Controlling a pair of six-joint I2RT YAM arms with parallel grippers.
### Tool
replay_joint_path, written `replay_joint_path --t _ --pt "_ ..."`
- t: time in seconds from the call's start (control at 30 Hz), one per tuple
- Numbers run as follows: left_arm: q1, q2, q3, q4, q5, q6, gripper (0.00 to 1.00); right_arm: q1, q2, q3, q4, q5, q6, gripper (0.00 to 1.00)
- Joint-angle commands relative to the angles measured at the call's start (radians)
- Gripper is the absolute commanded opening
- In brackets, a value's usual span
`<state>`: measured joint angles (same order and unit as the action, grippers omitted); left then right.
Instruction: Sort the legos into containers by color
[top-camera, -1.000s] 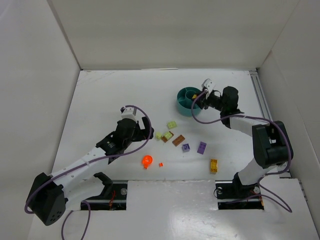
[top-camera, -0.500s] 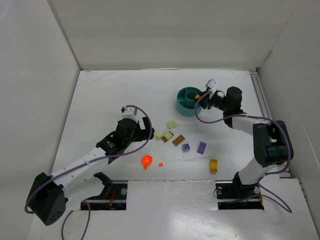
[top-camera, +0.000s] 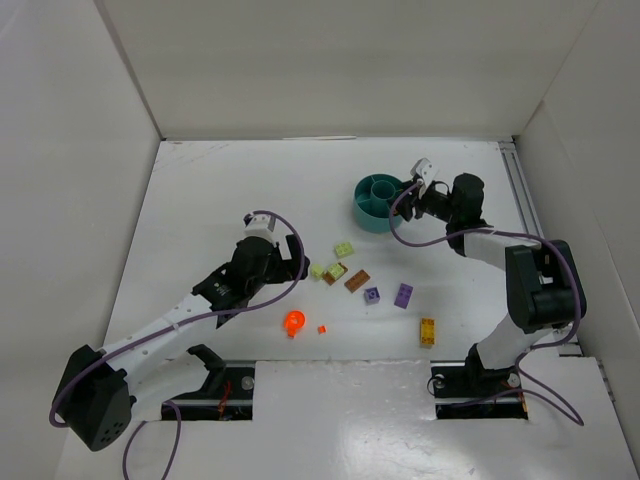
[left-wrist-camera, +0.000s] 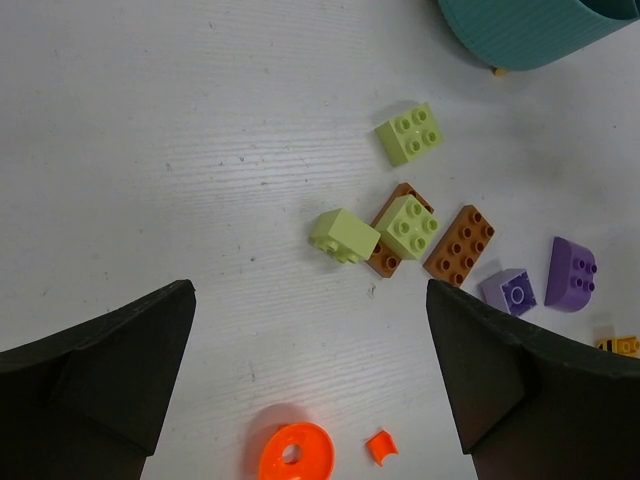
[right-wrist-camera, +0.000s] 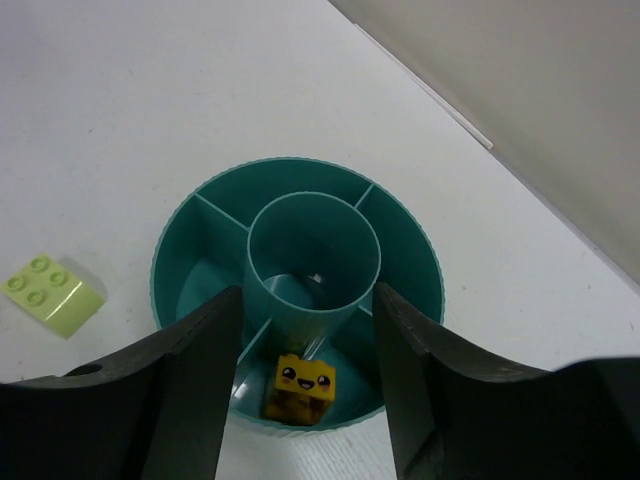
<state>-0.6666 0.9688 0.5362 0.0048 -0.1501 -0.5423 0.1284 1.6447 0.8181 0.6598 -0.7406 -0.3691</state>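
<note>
Hovering spread above the rim of the teal tub (right-wrist-camera: 300, 168), right gripper (right-wrist-camera: 308, 300); left gripper (left-wrist-camera: 308, 300) spread above legos (left-wrist-camera: 405, 225).

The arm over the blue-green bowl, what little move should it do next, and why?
Probably lift the right gripper straight up, away from the tub. Its jaws stand open, and the yellow smiley brick lies loose in a wedge section, so that drop looks done. A second yellow brick lies on the table, not yet sorted, and could be fetched next.
</note>
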Motion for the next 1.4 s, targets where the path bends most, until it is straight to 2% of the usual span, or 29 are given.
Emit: replay_joint_path --t 0.0,0.07,0.13,0.2,0.23,0.27,0.3,0.33,0.37,0.43,0.47,0.53,0.57,0.6,0.63,0.73,0.87,1.1,1.17,1.27,1.37 --pt "-0.005 -0.004 -0.005 0.032 0.011 0.024 1.0 -0.009 -0.011 0.003 0.054 -0.019 -0.001 0.61" --pt "-0.005 -0.004 0.004 0.032 0.011 0.024 1.0 -0.009 -0.054 -0.007 0.054 -0.005 0.019 0.61" --pt "-0.005 -0.004 0.015 0.023 0.046 0.048 1.0 -0.009 -0.095 -0.016 0.028 0.036 0.044 0.65" --pt "-0.005 0.005 0.051 0.012 0.093 0.057 1.0 -0.018 -0.181 -0.016 -0.044 0.111 0.087 0.73" --pt "-0.022 0.005 0.063 0.003 0.093 0.058 1.0 -0.018 -0.216 -0.007 -0.155 0.218 0.104 0.85" --pt "-0.043 0.016 0.089 0.003 0.093 0.058 1.0 -0.018 -0.252 -0.007 -0.216 0.28 0.143 0.9" --pt "-0.074 0.036 0.105 -0.009 0.072 0.058 1.0 -0.029 -0.332 -0.007 -0.27 0.332 0.154 0.97" --pt "-0.161 0.053 0.125 -0.009 -0.003 0.045 1.0 -0.029 -0.377 -0.02 -0.32 0.465 0.18 1.0" --pt "-0.216 0.077 0.149 -0.034 -0.047 0.03 1.0 -0.029 -0.425 -0.02 -0.462 0.545 0.211 1.0" --pt "-0.354 0.174 0.244 -0.075 -0.121 0.019 1.0 -0.038 -0.564 -0.02 -0.624 0.691 0.289 1.0" --pt "-0.39 0.211 0.275 -0.084 -0.121 0.01 1.0 -0.038 -0.607 -0.02 -0.811 0.84 0.326 1.0" --pt "-0.447 0.325 0.355 -0.085 -0.121 -0.024 1.0 -0.047 -0.727 0.006 -0.989 0.969 0.396 1.0" --pt "-0.496 0.364 0.381 -0.085 -0.121 -0.037 1.0 -0.047 -0.761 0.018 -1.061 1.082 0.407 1.0" --pt "-0.526 0.404 0.408 -0.085 -0.121 -0.048 1.0 -0.056 -0.795 0.018 -1.185 1.133 0.42 1.0" --pt "-0.55 0.485 0.47 -0.085 -0.121 -0.048 1.0 -0.056 -0.853 0.027 -1.235 1.177 0.447 1.0" --pt "-0.639 0.608 0.598 -0.075 -0.112 -0.07 1.0 -0.075 -0.934 0.027 -1.341 1.239 0.447 1.0" --pt "-0.682 0.828 0.759 -0.127 -0.091 -0.108 1.0 -0.075 -1.029 0.027 -1.382 1.268 0.458 1.0" --pt "-0.706 0.99 0.87 -0.115 -0.069 -0.172 0.93 -0.075 -1.042 0.047 -1.404 1.282 0.481 1.0" --pt "-0.718 1.016 0.896 -0.124 -0.089 -0.173 0.88 -0.075 -1.042 0.047 -1.404 1.282 0.481 1.0" --pt "-0.729 1.07 0.962 -0.164 -0.132 -0.173 0.88 -0.075 -1.042 0.047 -1.404 1.282 0.481 1.0" --pt "-0.729 1.102 0.999 -0.183 -0.157 -0.173 0.79 -0.075 -1.042 0.047 -1.404 1.282 0.481 1.0"
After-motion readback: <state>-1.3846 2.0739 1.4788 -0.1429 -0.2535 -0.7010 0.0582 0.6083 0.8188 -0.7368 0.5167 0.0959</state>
